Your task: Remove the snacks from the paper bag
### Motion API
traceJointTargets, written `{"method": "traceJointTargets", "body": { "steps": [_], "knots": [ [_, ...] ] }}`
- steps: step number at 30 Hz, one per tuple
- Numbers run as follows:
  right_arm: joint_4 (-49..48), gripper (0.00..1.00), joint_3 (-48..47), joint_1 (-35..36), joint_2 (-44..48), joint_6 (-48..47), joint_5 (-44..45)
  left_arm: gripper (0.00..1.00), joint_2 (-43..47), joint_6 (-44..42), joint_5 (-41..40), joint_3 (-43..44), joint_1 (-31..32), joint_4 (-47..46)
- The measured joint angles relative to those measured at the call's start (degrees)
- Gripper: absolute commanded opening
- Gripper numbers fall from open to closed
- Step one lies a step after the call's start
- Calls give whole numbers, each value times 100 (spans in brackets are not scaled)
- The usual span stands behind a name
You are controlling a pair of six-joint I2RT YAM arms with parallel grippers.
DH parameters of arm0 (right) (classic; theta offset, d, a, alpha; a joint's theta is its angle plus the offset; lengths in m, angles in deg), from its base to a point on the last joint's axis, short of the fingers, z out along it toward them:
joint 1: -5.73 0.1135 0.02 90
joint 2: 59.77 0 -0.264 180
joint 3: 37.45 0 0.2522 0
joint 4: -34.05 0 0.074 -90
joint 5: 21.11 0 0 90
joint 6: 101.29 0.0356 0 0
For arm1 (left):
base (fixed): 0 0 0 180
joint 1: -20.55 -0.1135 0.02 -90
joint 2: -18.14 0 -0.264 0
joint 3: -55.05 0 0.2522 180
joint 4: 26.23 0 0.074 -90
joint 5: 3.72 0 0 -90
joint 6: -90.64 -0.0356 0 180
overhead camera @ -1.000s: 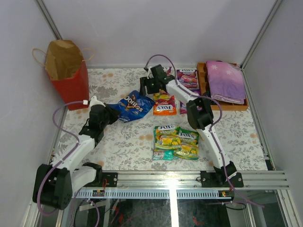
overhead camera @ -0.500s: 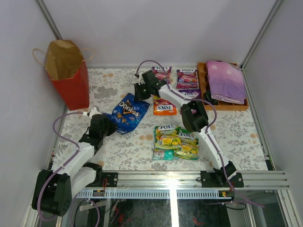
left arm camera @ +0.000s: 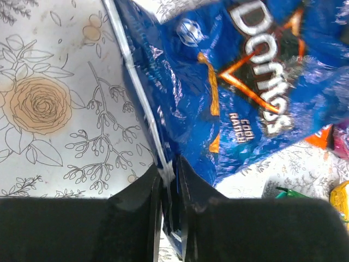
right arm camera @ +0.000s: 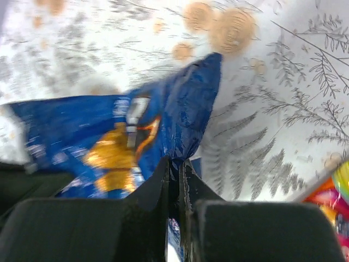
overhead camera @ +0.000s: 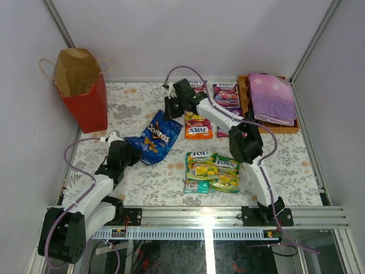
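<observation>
Doritos bag (overhead camera: 155, 137) is held above the table (overhead camera: 142, 177), gripped at two ends. The left end effector (left arm camera: 170, 176) is pressed together on its sealed edge, and the right end effector (right arm camera: 174, 166) pinches the far corner. Only the wrist views show either pinch; from above the wrists hide both. Farther out lie one orange pouch (overhead camera: 198, 129), at least two purple pouches (overhead camera: 226, 94) partly covered by the right arm, and perhaps three overlapping green-yellow pouches (overhead camera: 212, 171). One paper bag (overhead camera: 80, 85) stands upright at the far left corner.
</observation>
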Motion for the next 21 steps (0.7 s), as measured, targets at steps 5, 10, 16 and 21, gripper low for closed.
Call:
{"method": "traceJointTargets", "body": {
  "steps": [5,10,16,21],
  "knots": [
    [-11,0,693,308,1578,-166,31,28,481,-13,-192,-302,0,-317],
    [-131,0,452,629,2389,-219,-81,25,356,-31,-584,-450,0,-415],
    [-15,0,-219,699,1939,-254,-136,38,140,-28,-501,-393,0,-455],
    [238,0,-267,890,1648,-267,-144,46,546,-31,-468,-315,0,-256]
  ]
}}
